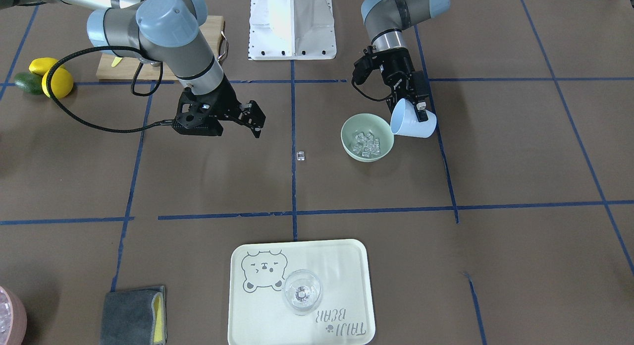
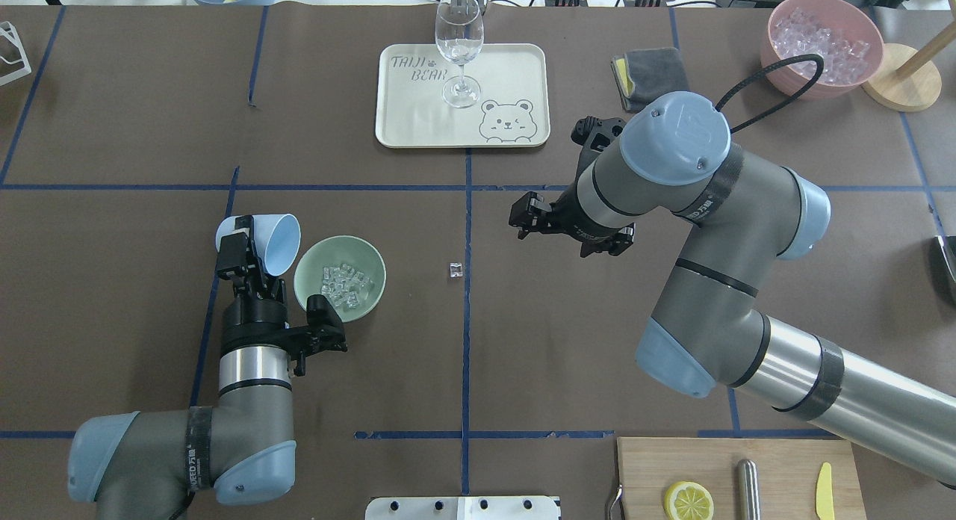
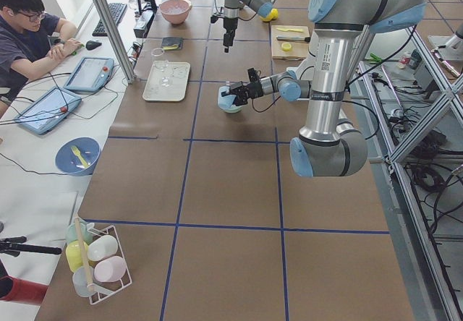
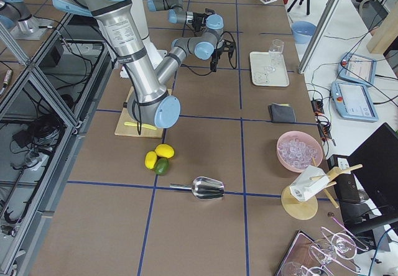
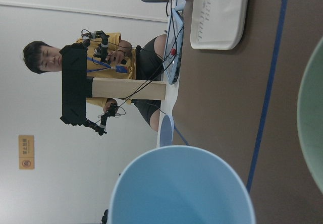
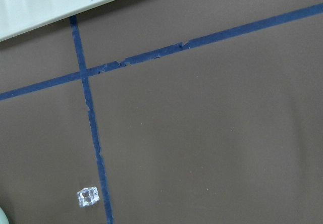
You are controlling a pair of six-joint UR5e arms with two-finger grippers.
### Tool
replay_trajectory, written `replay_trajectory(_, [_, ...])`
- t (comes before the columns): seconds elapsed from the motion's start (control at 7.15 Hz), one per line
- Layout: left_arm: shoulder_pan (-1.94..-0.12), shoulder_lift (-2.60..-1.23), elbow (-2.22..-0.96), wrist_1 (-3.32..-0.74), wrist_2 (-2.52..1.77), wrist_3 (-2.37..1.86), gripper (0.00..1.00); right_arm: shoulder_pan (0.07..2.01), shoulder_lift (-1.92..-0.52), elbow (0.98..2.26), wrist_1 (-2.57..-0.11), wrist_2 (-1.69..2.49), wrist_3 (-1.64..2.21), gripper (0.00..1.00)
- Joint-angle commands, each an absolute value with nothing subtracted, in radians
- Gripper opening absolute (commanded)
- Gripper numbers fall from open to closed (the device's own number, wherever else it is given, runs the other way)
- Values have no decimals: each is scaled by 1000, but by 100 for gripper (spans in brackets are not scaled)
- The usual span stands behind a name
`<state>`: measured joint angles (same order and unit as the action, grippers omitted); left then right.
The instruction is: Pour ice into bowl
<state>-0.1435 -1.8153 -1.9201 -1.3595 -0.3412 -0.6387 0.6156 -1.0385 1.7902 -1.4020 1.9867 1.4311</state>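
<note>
The mint-green bowl [image 1: 354, 125] sits left of centre in the overhead view [image 2: 323, 257] and holds several clear ice cubes [image 1: 366, 144] [image 2: 345, 285]. My left gripper [image 1: 418, 109] [image 2: 243, 243] is shut on a light blue cup [image 1: 413, 123] [image 2: 275, 240], tipped on its side with its mouth toward the bowl, just beside the rim. The left wrist view shows the cup's rim [image 5: 181, 188] and the bowl's edge [image 5: 314, 123]. One stray ice cube [image 1: 300, 156] [image 2: 455, 270] [image 6: 88, 197] lies on the table by the centre tape line. My right gripper [image 1: 256, 119] [image 2: 519, 220] is open and empty, above the table right of that cube.
A cream tray [image 2: 508, 64] with a wine glass [image 2: 458, 45] stands at the far side. A pink bowl of ice [image 2: 818, 42] and a folded cloth [image 2: 650, 72] are far right. A cutting board [image 2: 777, 475] with a lemon slice is near my base.
</note>
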Motion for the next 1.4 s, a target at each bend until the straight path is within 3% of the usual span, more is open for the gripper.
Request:
replay_trajectory(0.0, [-143, -1821, -1927, -1364, -363, -915, 0, 615, -1039, 1790, -1402, 1987, 1431, 100])
replay_trajectory(0.42, [-153, -1803, -1924, -1513, -390, -1107, 0, 615, -1037, 1790, -1402, 1987, 1431, 100])
replay_trajectory(0.98, [-156, -1470, -1908, -2062, -387, -1066, 0, 601, -1028, 1790, -1402, 1985, 1433, 100])
replay_trajectory(1.26, [-158, -1323, -1843, -2403, -388, -981, 0, 594, -1023, 1790, -1402, 1983, 1433, 100])
